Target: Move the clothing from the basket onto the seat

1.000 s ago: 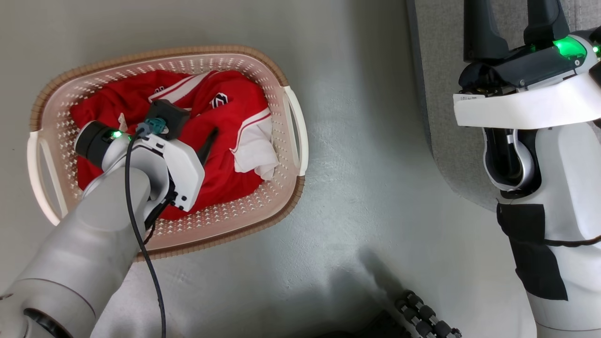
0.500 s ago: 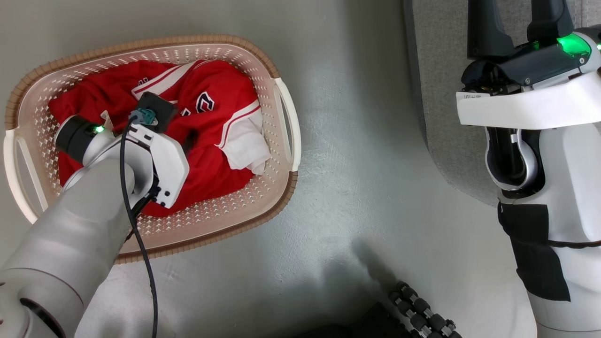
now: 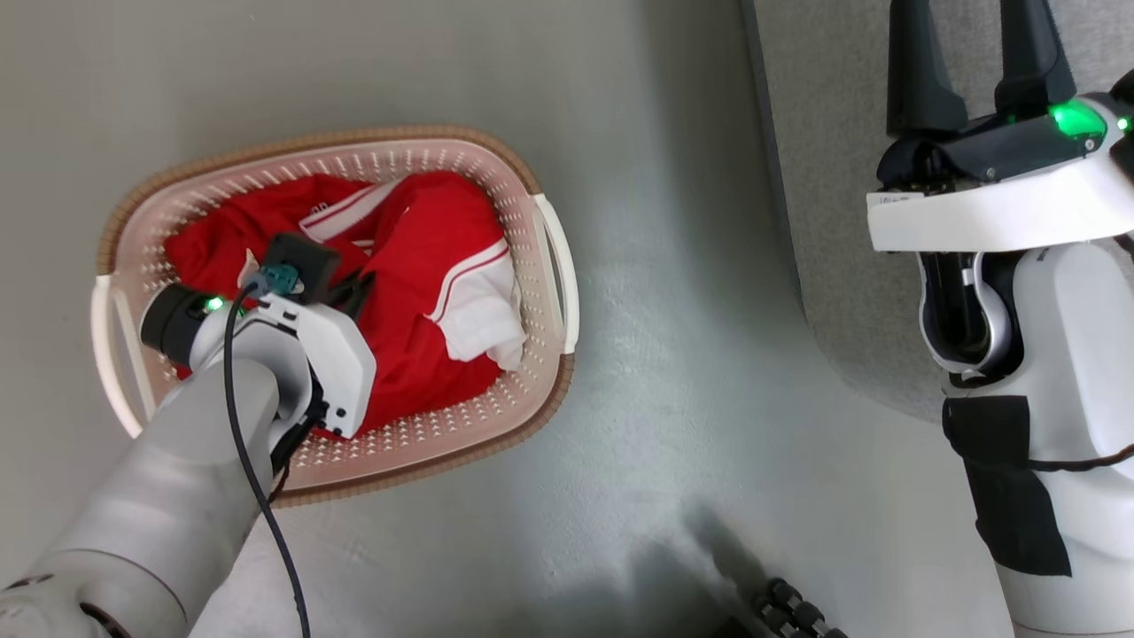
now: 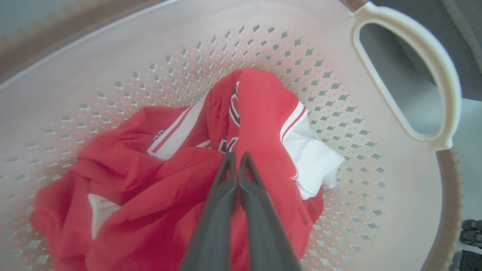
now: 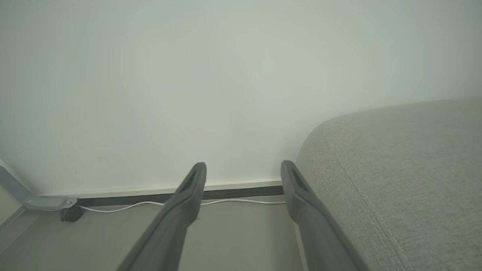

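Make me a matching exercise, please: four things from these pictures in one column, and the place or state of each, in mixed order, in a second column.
Column one:
1. left claw
2. right claw
3. clothing
4. basket

Column two:
A. open, beside the seat
B. on the floor
C. shut on the clothing
D. inside the basket

Pairs: 1-C, 2-A, 3-D, 4-B.

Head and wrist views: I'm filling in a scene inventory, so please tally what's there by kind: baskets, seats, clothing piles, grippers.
basket: 1
seat: 1
clothing pile, red with white trim: 1 (separate garments cannot be counted)
grippers: 2 (left gripper shut on the pile, right gripper open)
Total: 5
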Controlling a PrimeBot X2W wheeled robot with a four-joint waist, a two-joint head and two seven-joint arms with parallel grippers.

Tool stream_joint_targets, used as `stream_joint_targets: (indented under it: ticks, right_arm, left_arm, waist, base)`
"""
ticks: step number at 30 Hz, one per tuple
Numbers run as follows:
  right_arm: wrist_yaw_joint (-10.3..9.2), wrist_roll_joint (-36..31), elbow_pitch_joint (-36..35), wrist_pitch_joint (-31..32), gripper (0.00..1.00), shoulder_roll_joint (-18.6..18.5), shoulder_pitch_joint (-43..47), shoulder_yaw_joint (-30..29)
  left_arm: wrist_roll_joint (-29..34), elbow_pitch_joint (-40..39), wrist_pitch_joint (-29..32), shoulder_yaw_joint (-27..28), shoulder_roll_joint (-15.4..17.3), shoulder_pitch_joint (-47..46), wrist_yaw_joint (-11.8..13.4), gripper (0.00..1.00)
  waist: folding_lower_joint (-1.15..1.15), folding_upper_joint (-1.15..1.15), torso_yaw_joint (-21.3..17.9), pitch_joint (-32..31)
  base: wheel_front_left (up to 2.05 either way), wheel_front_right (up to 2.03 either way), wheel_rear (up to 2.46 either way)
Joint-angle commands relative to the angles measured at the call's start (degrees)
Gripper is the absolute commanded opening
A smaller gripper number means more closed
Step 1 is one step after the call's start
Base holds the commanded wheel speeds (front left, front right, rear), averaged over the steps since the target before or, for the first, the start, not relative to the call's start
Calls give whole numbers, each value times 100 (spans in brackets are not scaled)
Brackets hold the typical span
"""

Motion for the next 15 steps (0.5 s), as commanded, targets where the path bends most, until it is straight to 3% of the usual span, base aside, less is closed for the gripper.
stream_joint_targets:
  ticks: [1, 9, 15]
  right_arm:
    - [24, -43, -77, -34, 100, 32, 280, 27]
    - [24, -171, 128, -34, 100, 32, 437, 51]
    - [24, -307, 336, -34, 100, 32, 632, 50]
  left_arm:
    - [-144, -79, -139, 85, 48, 186, -22, 0]
    - [-376, -308, -358, 162, -26, 459, -22, 0]
    - [-385, -688, -379, 720, -20, 686, -22, 0]
  waist:
    - [0, 0, 107, -278]
    - [0, 0, 245, -866]
    - [0, 0, 384, -1419]
  base:
    - [0, 0, 0]
    - [0, 0, 0]
    - [0, 0, 0]
